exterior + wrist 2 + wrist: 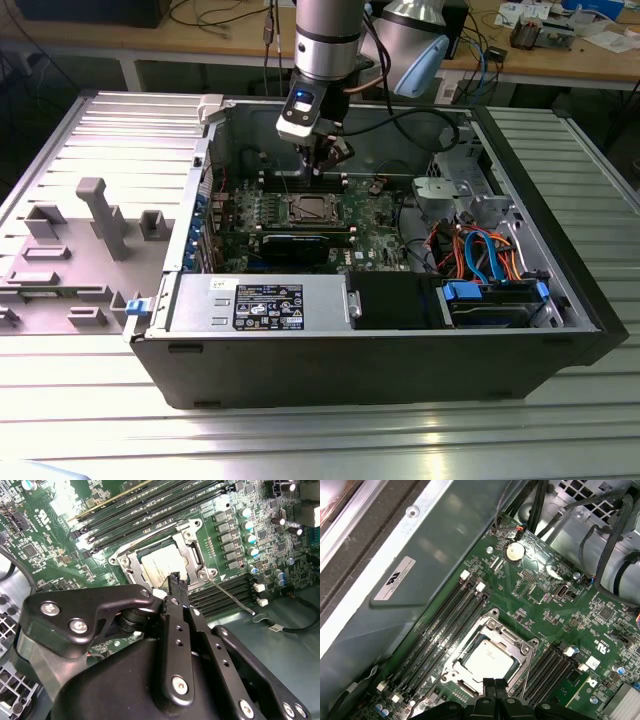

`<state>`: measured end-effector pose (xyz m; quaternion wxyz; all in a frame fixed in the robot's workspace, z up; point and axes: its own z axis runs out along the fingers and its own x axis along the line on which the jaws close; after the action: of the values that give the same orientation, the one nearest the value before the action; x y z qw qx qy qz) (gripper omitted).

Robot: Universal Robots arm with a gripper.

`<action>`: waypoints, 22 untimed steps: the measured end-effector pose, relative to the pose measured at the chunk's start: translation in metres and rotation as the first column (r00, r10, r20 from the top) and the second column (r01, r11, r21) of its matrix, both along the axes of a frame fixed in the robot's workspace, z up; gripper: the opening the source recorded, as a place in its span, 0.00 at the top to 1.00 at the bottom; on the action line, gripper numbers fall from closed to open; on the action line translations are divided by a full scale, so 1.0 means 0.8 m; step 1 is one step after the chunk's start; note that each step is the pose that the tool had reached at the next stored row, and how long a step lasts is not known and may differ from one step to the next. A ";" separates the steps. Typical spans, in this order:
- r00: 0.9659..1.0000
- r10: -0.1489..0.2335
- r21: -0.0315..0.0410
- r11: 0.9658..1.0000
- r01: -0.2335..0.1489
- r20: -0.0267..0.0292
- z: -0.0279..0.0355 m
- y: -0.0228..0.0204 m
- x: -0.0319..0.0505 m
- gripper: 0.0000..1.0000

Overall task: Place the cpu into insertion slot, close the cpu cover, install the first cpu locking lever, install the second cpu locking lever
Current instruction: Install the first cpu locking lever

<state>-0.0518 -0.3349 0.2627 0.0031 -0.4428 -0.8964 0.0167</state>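
The cpu (490, 657) lies flat in the insertion slot (308, 208) on the green motherboard, its dull silver top showing in both wrist views (160, 562). The cpu cover (509, 637), a silver frame with a window, lies down around the chip (194, 555). One thin locking lever (232, 597) sticks out from a socket corner over the memory slots; it is the thin rod (524, 682) in the first wrist view. My gripper (325, 165) hangs just above the socket's edge, its black fingertips (490, 684) together with nothing between them (175, 580).
Long black memory slots (445, 625) run along both sides of the socket. The open case's walls (470, 130) surround the board, with a black graphics card (305, 243), power supply (260, 305), drive cage (455, 195) and coloured cables (480, 255) close by.
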 end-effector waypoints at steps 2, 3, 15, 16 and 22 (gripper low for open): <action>1.000 0.003 0.000 1.000 -0.003 0.000 0.0000 0.0000 0.000 0.89; 1.000 0.005 0.000 1.000 -0.005 0.000 0.0000 0.0000 0.000 0.89; 1.000 0.027 0.000 1.000 -0.027 0.000 0.0000 0.0000 0.000 0.89; 1.000 0.031 0.000 1.000 -0.031 0.000 0.0000 0.0000 0.000 0.89; 0.999 0.045 0.000 0.999 -0.045 0.000 0.0000 0.0000 0.000 0.89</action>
<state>-0.0518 -0.3349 0.2627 0.0028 -0.4227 -0.9061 0.0167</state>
